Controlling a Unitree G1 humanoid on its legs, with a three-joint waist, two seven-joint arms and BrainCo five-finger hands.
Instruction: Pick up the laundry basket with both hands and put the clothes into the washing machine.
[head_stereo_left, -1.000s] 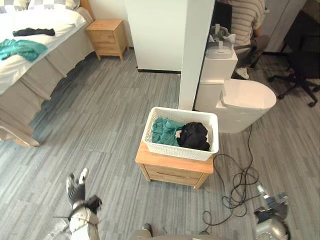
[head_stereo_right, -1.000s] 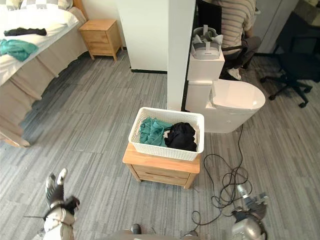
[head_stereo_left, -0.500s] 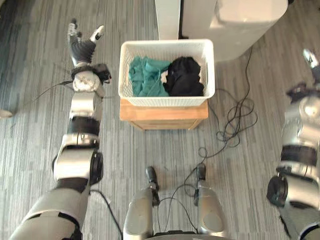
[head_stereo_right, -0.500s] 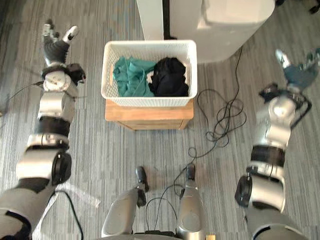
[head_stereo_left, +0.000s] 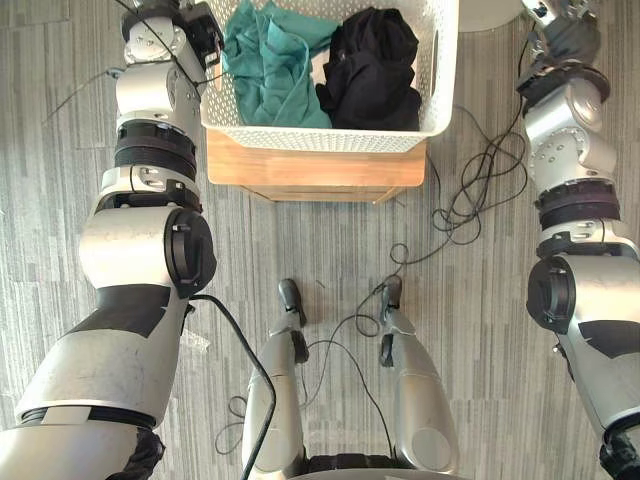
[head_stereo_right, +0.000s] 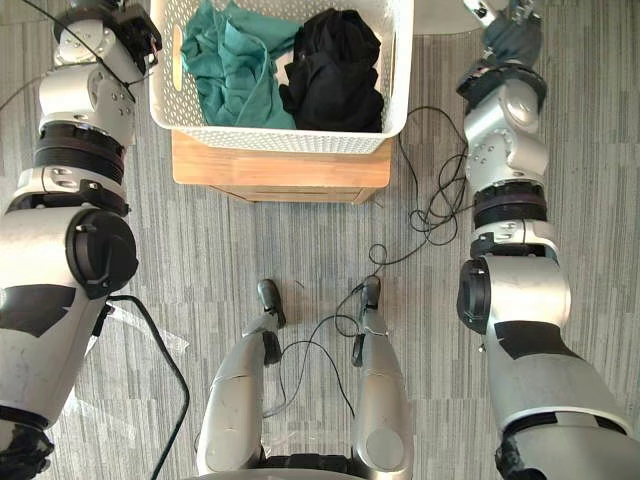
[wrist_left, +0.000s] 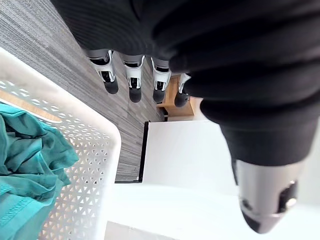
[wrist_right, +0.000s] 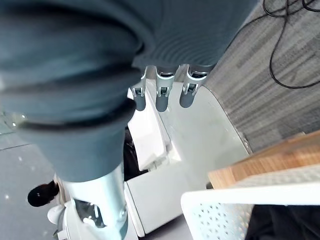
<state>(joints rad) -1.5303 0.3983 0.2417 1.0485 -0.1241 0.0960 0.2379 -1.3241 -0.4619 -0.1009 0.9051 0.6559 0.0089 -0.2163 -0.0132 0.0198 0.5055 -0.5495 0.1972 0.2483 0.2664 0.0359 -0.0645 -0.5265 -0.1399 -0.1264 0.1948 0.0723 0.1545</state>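
A white perforated laundry basket (head_stereo_left: 330, 138) sits on a low wooden bedside cabinet (head_stereo_left: 310, 172). It holds teal clothes (head_stereo_left: 268, 70) on its left and black clothes (head_stereo_left: 372, 62) on its right. My left hand (wrist_left: 131, 80) hangs beside the basket's left wall (wrist_left: 102, 150), fingers straight, apart from the rim. My right hand (wrist_right: 162, 87) is off the basket's right side (wrist_right: 235, 200), fingers straight too and holding nothing. From the head camera both hands show at the top edge, the left hand (head_stereo_left: 162, 12) and the right hand (head_stereo_left: 562, 18) flanking the basket.
A white rounded appliance (wrist_right: 200, 135) stands just beyond the basket on the right. A white wall panel (wrist_left: 190, 155) rises past the basket's far left corner. Grey plank floor (head_stereo_left: 470, 300) lies open around the cabinet.
The camera has moved in closer over the basket. Both arms have stretched forward, so the hands now flank the basket's far end.
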